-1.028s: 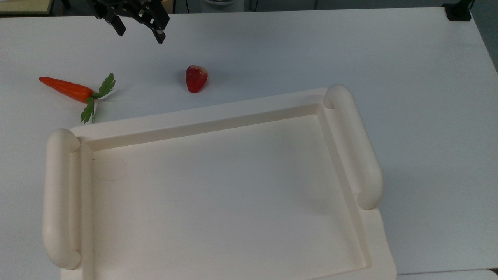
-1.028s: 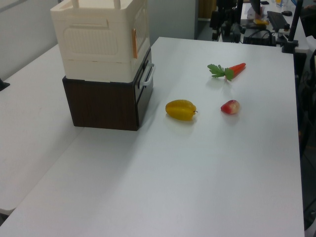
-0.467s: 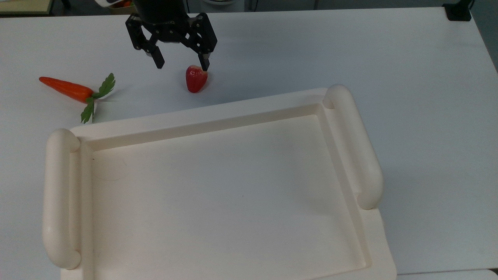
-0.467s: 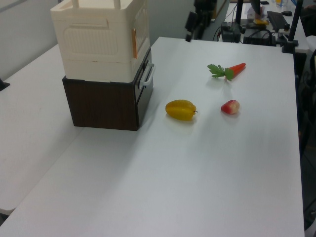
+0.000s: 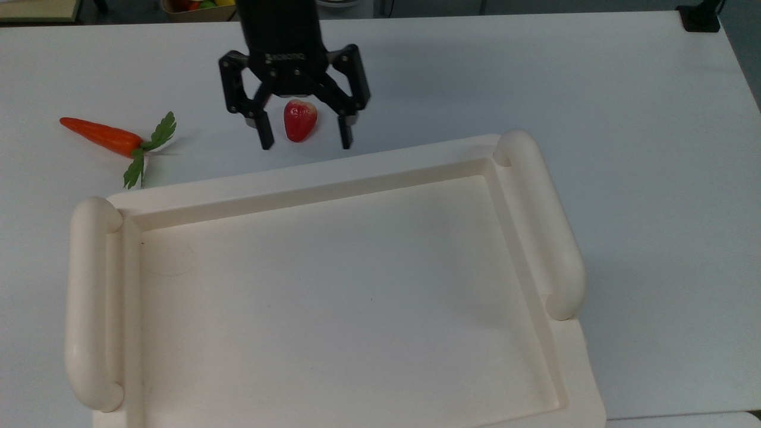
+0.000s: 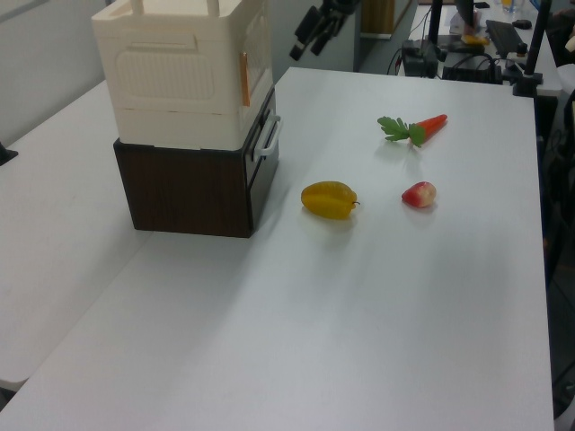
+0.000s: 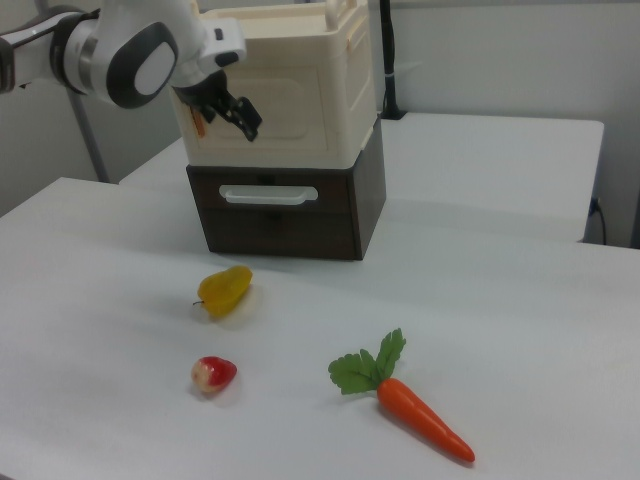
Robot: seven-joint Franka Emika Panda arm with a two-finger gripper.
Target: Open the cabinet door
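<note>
The cream cabinet [image 7: 300, 40] stands on a dark brown drawer base [image 7: 290, 230]. Its door [image 7: 295, 100] is the flat front panel, shut flush, with a coppery fitting [image 6: 243, 79] at one edge. In the left view the door [image 6: 258, 58] faces right. My gripper [image 5: 305, 144] hangs open in the air just off the cabinet's front, fingers spread and holding nothing. In the right view the gripper [image 7: 232, 118] shows in front of the door's upper left part. The left view has the gripper [image 6: 305, 47] up to the right of the cabinet.
A red fruit [image 5: 299, 120], a carrot [image 5: 104, 135] and a yellow fruit [image 6: 330, 199] lie on the white table [image 6: 377, 296] in front of the cabinet. The drawer carries a white handle [image 7: 267, 194]. The recessed top [image 5: 333, 297] has two thick rounded bars.
The gripper has come from the far table edge toward the cabinet's front, moving down the top view until it overlaps the red fruit. It has stayed open.
</note>
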